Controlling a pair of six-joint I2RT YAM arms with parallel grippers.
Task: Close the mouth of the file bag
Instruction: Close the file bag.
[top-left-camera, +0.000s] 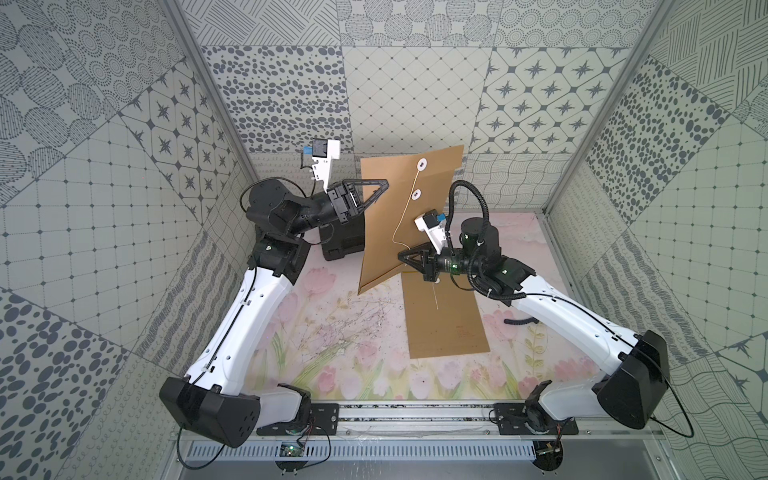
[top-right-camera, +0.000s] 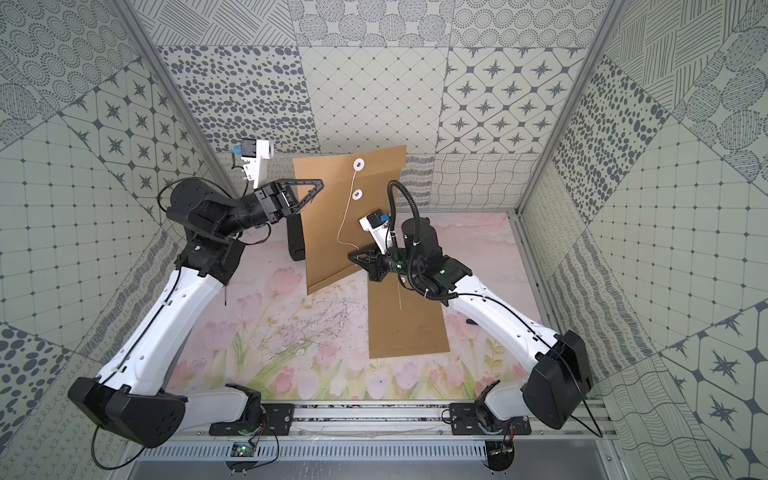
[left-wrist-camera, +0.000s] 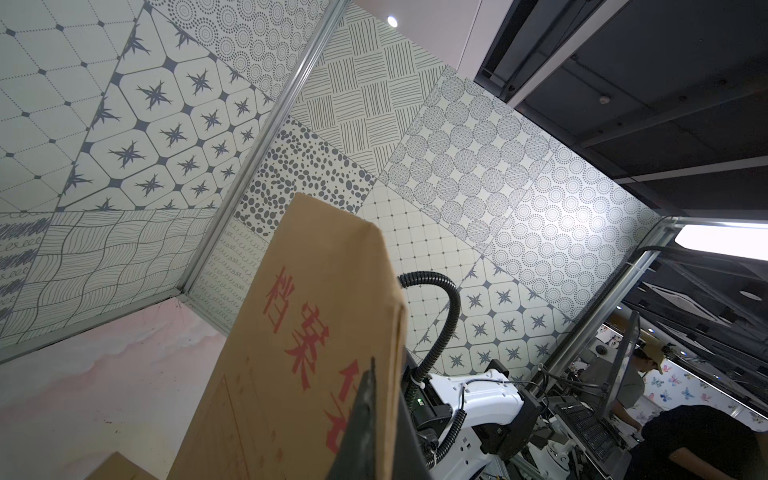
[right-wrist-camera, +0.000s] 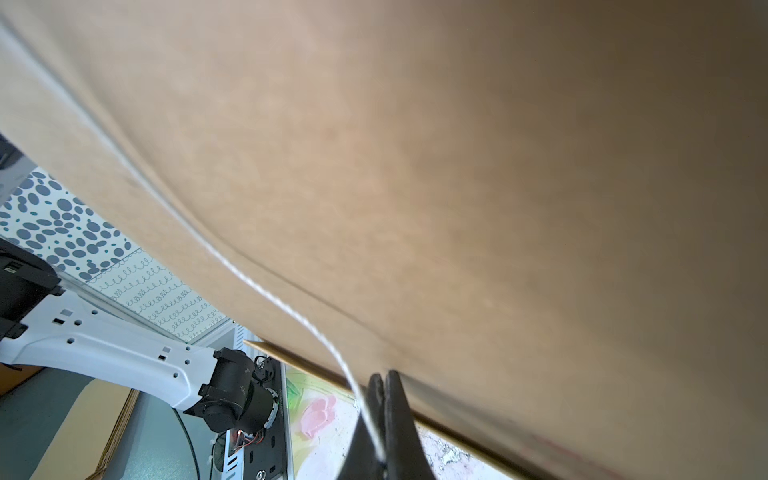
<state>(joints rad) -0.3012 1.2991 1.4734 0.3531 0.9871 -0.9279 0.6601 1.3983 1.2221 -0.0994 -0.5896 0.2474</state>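
Nearest, a second brown envelope lies flat on the floral table. Over its far end the right gripper is clenched on the white string; only the right wrist view shows the strand nipped between its closed tips. Beyond, the file bag is held upright in the air, with the left gripper clamped on the edge toward its own arm. Only the left wrist view shows the red characters, and only the top views show the two white discs near the bag's top.

matt, smooth brown paper file bag; thin white string, perhaps twisted cotton
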